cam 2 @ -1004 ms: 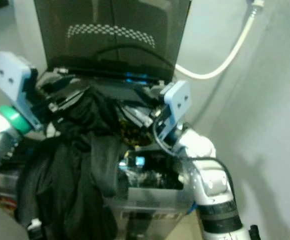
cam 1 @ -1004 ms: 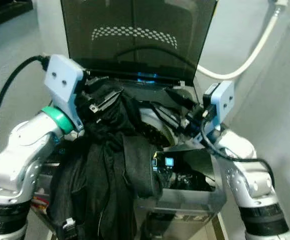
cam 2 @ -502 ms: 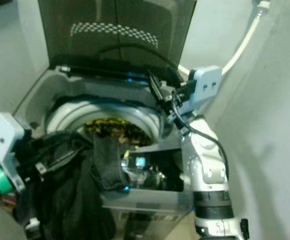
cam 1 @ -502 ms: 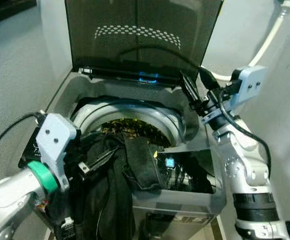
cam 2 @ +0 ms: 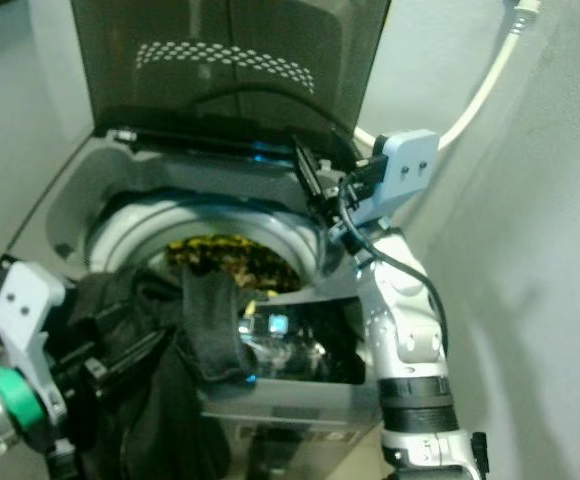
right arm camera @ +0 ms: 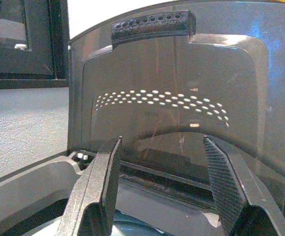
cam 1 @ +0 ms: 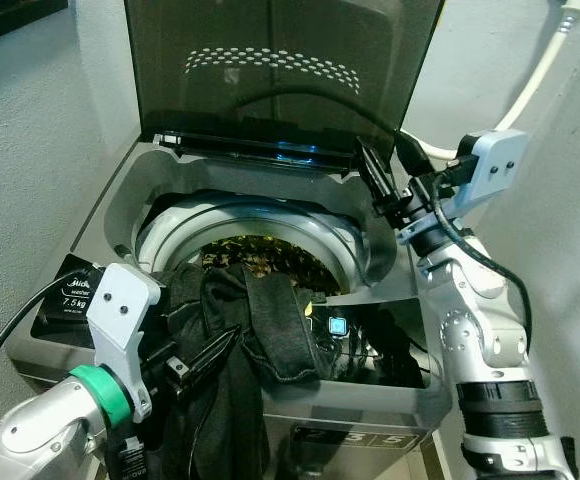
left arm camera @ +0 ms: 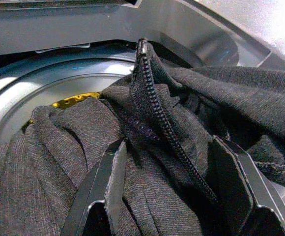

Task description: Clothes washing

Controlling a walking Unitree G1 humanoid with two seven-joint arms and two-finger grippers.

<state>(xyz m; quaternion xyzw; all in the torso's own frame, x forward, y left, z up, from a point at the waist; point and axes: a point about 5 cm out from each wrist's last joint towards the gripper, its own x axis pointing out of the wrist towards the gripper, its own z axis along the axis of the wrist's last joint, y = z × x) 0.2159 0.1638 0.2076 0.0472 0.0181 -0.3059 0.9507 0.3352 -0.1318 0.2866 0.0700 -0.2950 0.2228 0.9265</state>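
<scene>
Nearest, the left gripper sits low at the washing machine's front edge, fingers spread with dark clothing bunched between them, apparently feeding it in. The clothing drapes over the front rim, half inside. Beyond it, the drum holds yellowish laundry. Farther back, the right gripper hovers open and empty near the raised lid, clear of the opening.

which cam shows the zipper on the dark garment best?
Left wrist view: the black zipper runs close-up and sharp across the dark grey knit garment, between the left gripper fingers. Both eye views show the garment bunched over the washer's front rim, too small to make out teeth. Right wrist view faces the raised tinted lid.
</scene>
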